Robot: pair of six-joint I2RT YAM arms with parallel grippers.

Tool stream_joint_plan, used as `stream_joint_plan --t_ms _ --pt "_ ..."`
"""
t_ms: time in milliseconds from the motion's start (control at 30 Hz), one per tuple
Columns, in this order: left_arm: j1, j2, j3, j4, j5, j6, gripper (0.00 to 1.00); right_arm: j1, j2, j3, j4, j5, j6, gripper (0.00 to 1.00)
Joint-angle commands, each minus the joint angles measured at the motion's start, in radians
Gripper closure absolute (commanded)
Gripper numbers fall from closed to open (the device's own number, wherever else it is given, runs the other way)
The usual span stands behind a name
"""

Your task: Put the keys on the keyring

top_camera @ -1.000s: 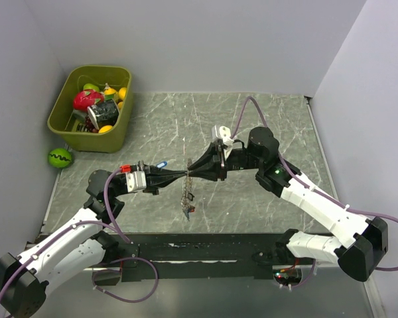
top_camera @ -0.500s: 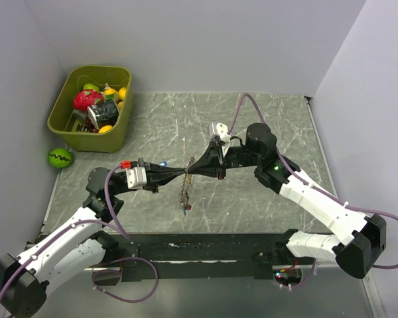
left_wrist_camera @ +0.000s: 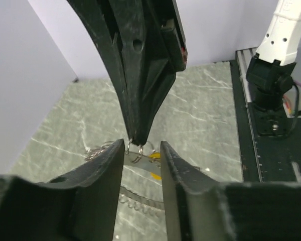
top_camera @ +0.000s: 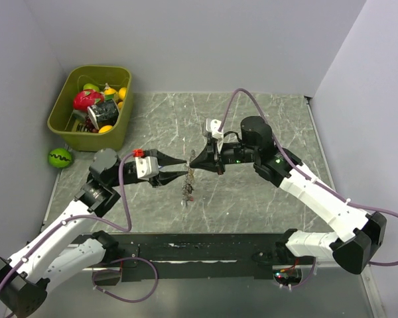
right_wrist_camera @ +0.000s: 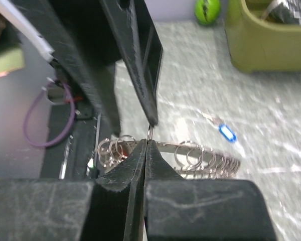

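The keyring (top_camera: 187, 185) is being held above the middle of the marbled table (top_camera: 265, 112), dangling below the point where the two grippers are meeting tip to tip. A thin wire loop (right_wrist_camera: 150, 133) at its top is being pinched by the right gripper (right_wrist_camera: 146, 148), whose fingers are being pressed tightly together. The left gripper (left_wrist_camera: 142, 145) is being shown parted, its fingers set either side of the right gripper's tip and the loop, with a yellow tag (left_wrist_camera: 154, 157) being glimpsed just beneath. A key (right_wrist_camera: 226, 132) with a blue tag is lying on the table beyond the keyring. A green bin (top_camera: 86, 141) of toys is standing at the far left corner, a green ball (top_camera: 60, 158) just beside it
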Motion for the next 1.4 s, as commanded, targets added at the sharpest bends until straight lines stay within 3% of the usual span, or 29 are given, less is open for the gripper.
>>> stream_joint_plan --t_ms 0,200,433,733,967,1067,1200,1367 --pt "-0.006 0.031 0.108 -0.196 -0.014 0.101 0.57 -0.002 0.015 0.088 -0.070 0.081 -0.070 1.00" --pt "-0.006 0.134 0.254 -0.480 0.011 0.241 0.47 -0.001 0.051 0.134 -0.175 0.110 -0.134 1.00" --pt "-0.008 0.310 0.419 -0.722 0.041 0.368 0.58 -0.001 0.081 0.157 -0.229 0.138 -0.161 1.00" --pt "-0.008 0.336 0.435 -0.709 0.055 0.378 0.74 -0.001 0.081 0.142 -0.212 0.135 -0.157 1.00" --pt "-0.008 0.312 0.415 -0.640 0.066 0.346 0.66 -0.001 0.084 0.138 -0.205 0.134 -0.154 1.00" --pt "-0.008 0.310 0.409 -0.617 0.075 0.336 0.71 -0.002 0.081 0.136 -0.202 0.126 -0.153 1.00" --pt "-0.008 0.328 0.421 -0.627 0.080 0.339 0.89 -0.001 0.080 0.133 -0.199 0.121 -0.148 1.00" --pt "-0.009 0.350 0.440 -0.667 0.100 0.361 0.99 -0.001 0.072 0.127 -0.189 0.115 -0.144 1.00"
